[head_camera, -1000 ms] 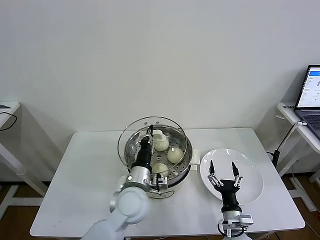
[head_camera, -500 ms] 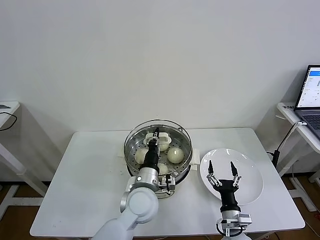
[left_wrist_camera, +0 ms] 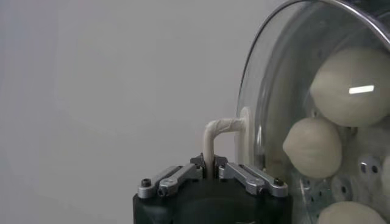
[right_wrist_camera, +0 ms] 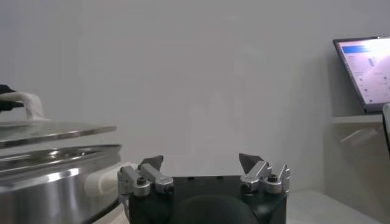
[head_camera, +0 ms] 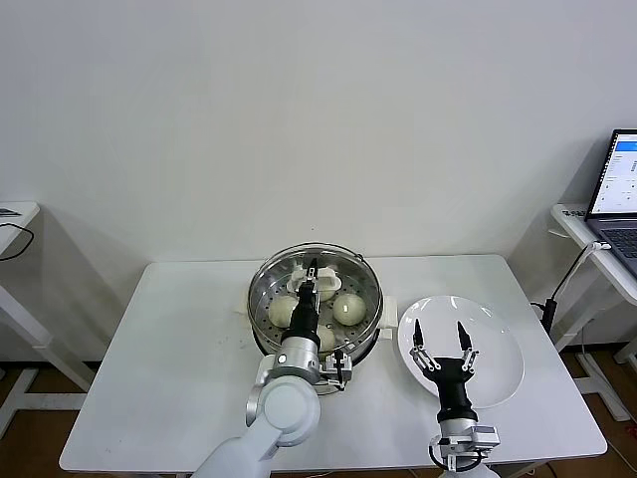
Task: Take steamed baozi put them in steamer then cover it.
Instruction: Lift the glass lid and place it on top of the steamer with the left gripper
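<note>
Bench [head_camera: 179,349] is seen across the lower half of the head view, white, with a white plate [head_camera: 503,363] at lower right and a laptop [head_camera: 619,189] cut off by the right edge. The steamer [head_camera: 261,324] is placed at the centre of the frame, just left of the plate. A glass lid [head_camera: 348,256] is held level over its rim by the white handle [head_camera: 317,281], on which the left tool [head_camera: 313,275] is clamped narrow. The right tool [head_camera: 440,334] is held over the plate with its fingers spread wide and nothing between them. Through the glass, three steamed baozi [head_camera: 347,308] are made out clearly; the rest is hidden behind the left arm and the handle. Pleats cannot be made out, so no pointing direction can be told.
</note>
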Controlling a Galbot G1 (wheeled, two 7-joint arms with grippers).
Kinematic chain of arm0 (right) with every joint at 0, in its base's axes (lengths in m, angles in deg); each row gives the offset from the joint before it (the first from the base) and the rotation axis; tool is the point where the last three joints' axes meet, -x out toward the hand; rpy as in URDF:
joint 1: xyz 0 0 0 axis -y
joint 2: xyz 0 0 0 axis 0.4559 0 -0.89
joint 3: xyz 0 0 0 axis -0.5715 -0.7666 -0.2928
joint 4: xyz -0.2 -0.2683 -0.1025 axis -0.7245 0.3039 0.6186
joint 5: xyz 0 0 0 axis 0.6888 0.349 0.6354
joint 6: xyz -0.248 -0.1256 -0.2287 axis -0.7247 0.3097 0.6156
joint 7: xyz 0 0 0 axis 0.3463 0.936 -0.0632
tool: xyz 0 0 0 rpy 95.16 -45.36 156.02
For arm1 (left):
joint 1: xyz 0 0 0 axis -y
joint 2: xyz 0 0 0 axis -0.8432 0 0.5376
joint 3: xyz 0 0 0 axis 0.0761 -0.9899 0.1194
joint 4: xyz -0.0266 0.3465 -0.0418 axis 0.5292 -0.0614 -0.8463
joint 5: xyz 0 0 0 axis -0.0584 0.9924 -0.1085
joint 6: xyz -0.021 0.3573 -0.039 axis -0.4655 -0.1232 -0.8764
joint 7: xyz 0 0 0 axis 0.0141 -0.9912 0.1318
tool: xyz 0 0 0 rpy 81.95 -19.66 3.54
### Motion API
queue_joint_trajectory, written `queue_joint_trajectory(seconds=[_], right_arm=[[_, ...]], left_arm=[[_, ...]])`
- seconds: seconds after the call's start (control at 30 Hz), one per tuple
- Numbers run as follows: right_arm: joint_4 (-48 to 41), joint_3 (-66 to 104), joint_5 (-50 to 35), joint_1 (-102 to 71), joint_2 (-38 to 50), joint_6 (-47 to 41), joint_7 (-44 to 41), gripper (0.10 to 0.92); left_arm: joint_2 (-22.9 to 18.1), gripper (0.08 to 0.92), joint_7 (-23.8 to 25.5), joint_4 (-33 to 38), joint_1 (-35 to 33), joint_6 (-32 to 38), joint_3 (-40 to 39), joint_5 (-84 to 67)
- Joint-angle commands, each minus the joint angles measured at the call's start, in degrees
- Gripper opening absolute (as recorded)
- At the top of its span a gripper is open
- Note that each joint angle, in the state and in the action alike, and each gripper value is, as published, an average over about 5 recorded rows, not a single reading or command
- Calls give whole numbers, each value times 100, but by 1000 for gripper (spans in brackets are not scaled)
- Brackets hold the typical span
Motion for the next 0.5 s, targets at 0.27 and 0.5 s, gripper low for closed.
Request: queue_joint_trajectory(seconds=[0.27,0.5], right_arm=[[-1,-29,19,10,-1,-2,-5,823],[-7,-42,22,17,-2,3,-12,823]], left_arm=[[-97,189,-20,-62,-61,5,-14,84],[-116,189,-38,-135,-121,51,37,115]])
